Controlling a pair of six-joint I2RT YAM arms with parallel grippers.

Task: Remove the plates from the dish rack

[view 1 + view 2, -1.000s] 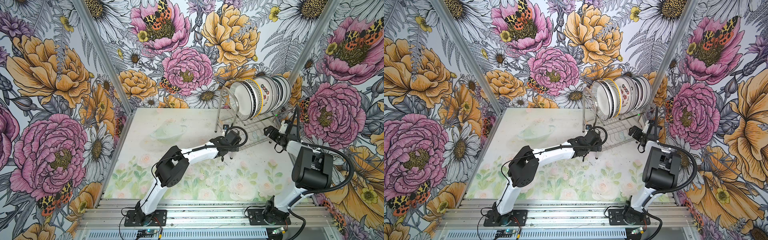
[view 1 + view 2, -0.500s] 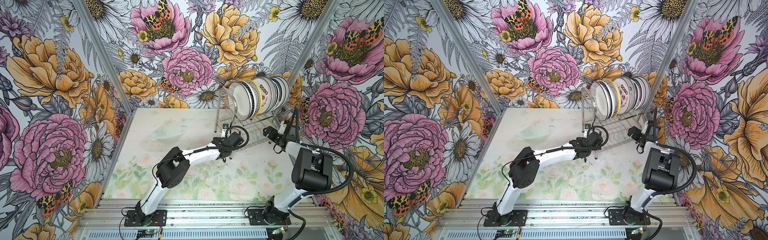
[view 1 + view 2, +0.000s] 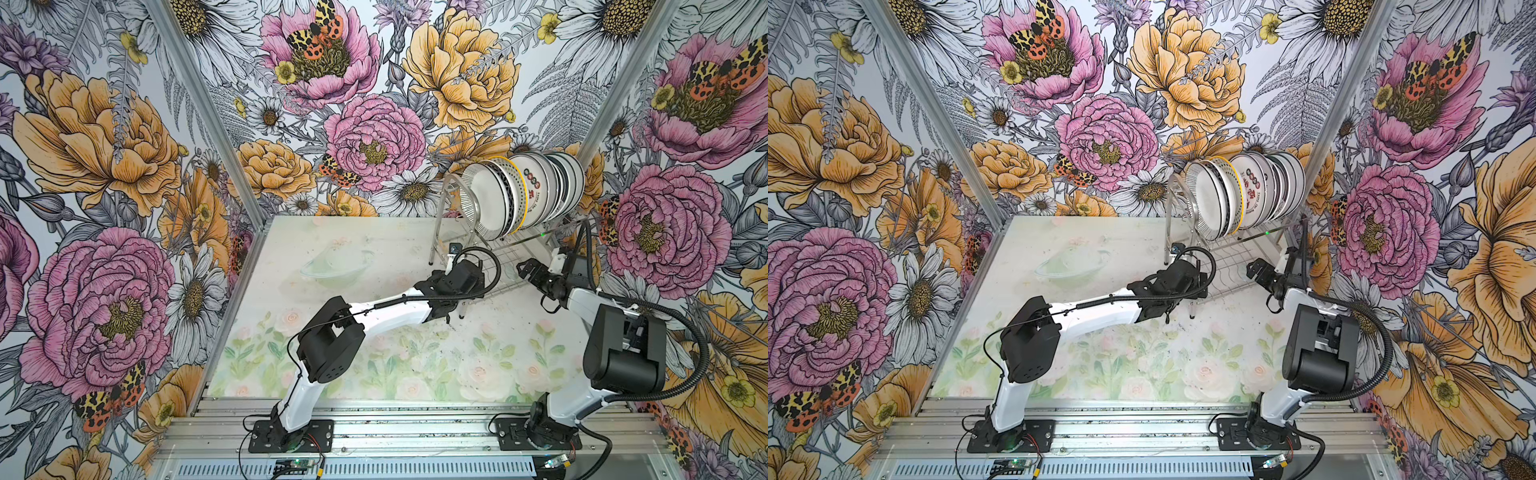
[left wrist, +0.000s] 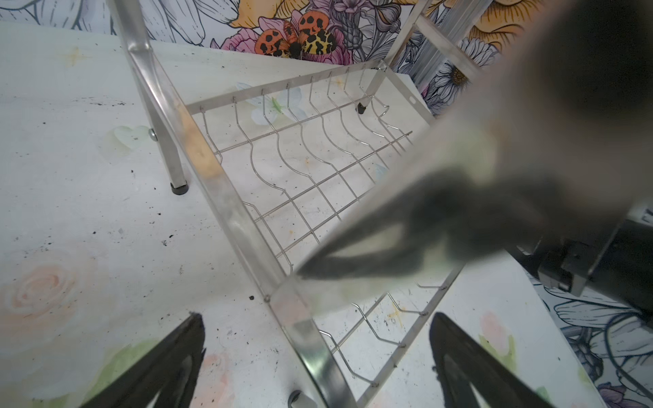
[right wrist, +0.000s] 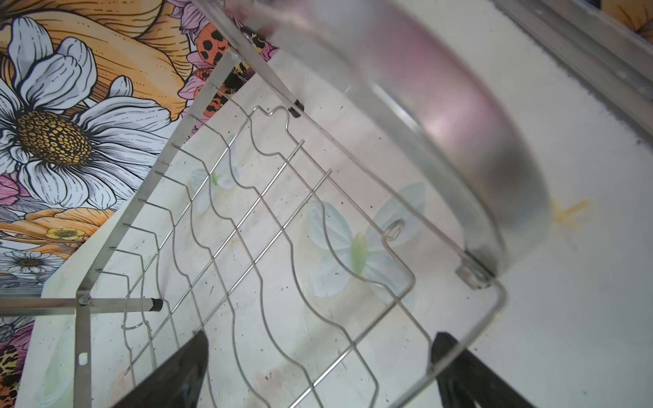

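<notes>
Floral wallpaper (image 3: 374,137) on all walls, pale flower-print tabletop (image 3: 415,365) with dark specks. In both top views the dish rack (image 3: 511,253) sits at the upper right of the frame, in the back right corner. The plates (image 3: 519,195) stand on edge on its upper tier, packed close. The front one is white with a ribbed rim, and one behind it has a yellow edge. None unloaded yet. The lower tier is bare wire in both wrist views.

Risks, as I judge them:
- Both grippers sit low, at the lower tier, and the plates are a tier above. Rising from here could clip the frame or hook a wavy wire and drag the whole rack.
- The plates are close together, so a finger pushed in beside one could shove its neighbour. The row could tip or a plate could roll out.
- Glazed rims look slippery, so a shallow pinch may let a plate slide and chip on the table.
- The left arm's cable loop (image 3: 498,268) hangs close to the rack's near edge and might snag.

Left gripper (image 4: 316,318): jaws spread wide, nothing held. In the left wrist view its fingers (image 4: 183,346) sit either side of the rack's lower front rail. Contact with the rail can't be told. A dark blur covers the right of that frame.

Right gripper (image 5: 319,335): also spread fully, empty, and aimed at the lower wire grid from the rack's right end. It appears just clear of the wire. In a top view it sits at the right front of the rack's lower tier (image 3: 1256,268).
</notes>
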